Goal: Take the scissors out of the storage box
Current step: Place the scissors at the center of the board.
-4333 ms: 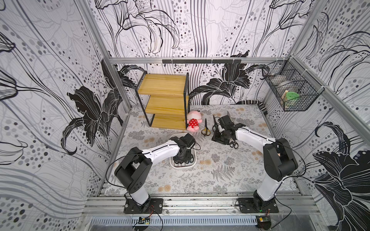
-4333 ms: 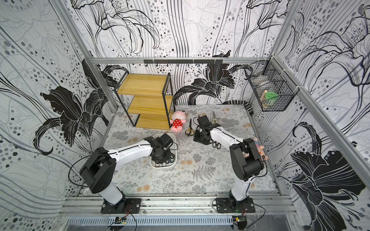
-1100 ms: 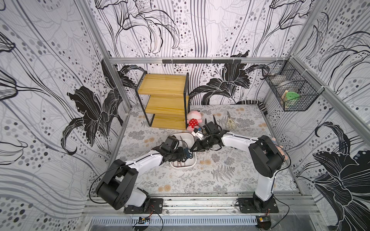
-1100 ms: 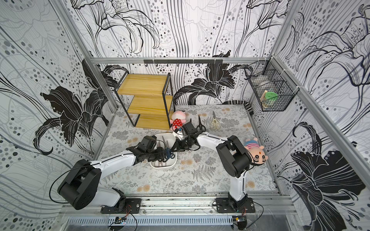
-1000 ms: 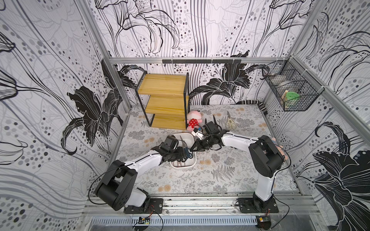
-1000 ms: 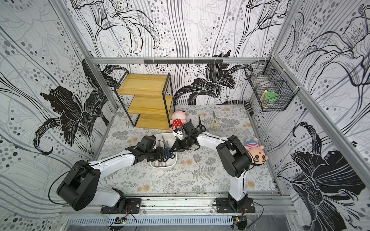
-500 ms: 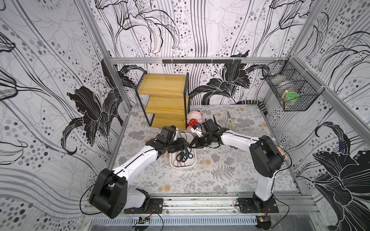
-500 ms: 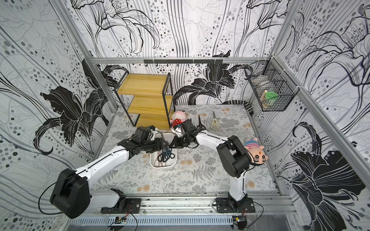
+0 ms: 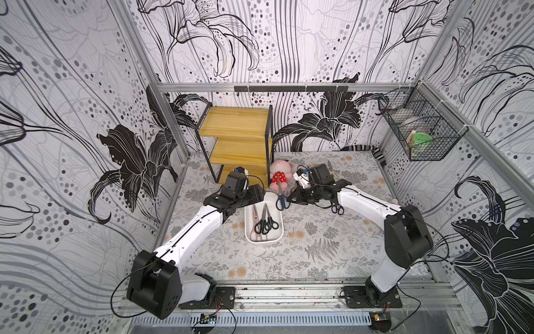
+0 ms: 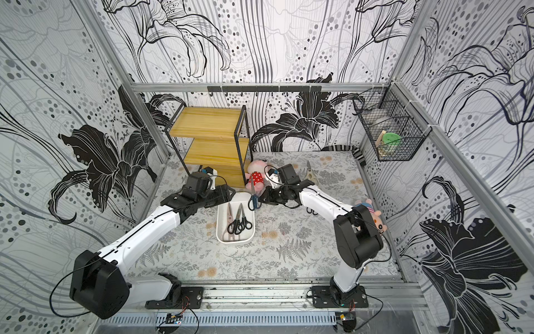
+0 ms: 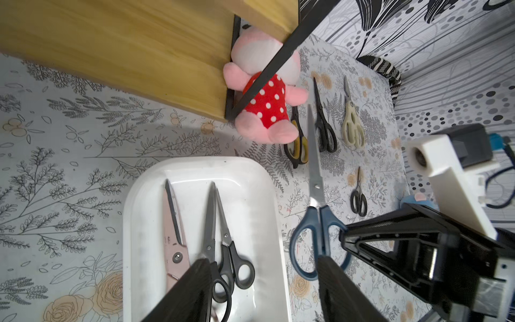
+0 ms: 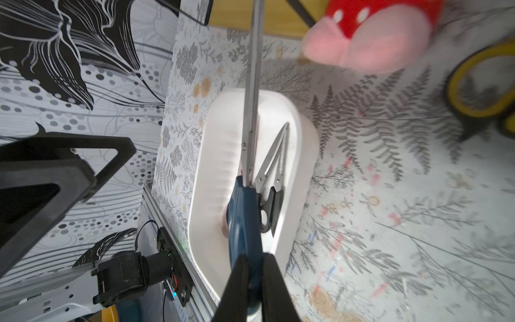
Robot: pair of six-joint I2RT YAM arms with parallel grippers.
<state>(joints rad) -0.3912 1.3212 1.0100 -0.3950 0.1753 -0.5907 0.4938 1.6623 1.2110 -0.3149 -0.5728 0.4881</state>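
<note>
- Right arm: you will find it stretched low and sideways toward the storage box (image 9: pixel 248 231). The right gripper (image 12: pixel 252 281) is clamped on the handle of the blue scissors (image 9: pixel 281 199), whose blades point at the back wall, at the box's far right corner.
- Left arm: it reaches forward over the box's far end. The left gripper (image 11: pixel 264 284) has its jaws spread and holds nothing.
- In the box: a pink pair (image 9: pixel 255 215) and two black pairs (image 9: pixel 267 222) lie flat.
</note>
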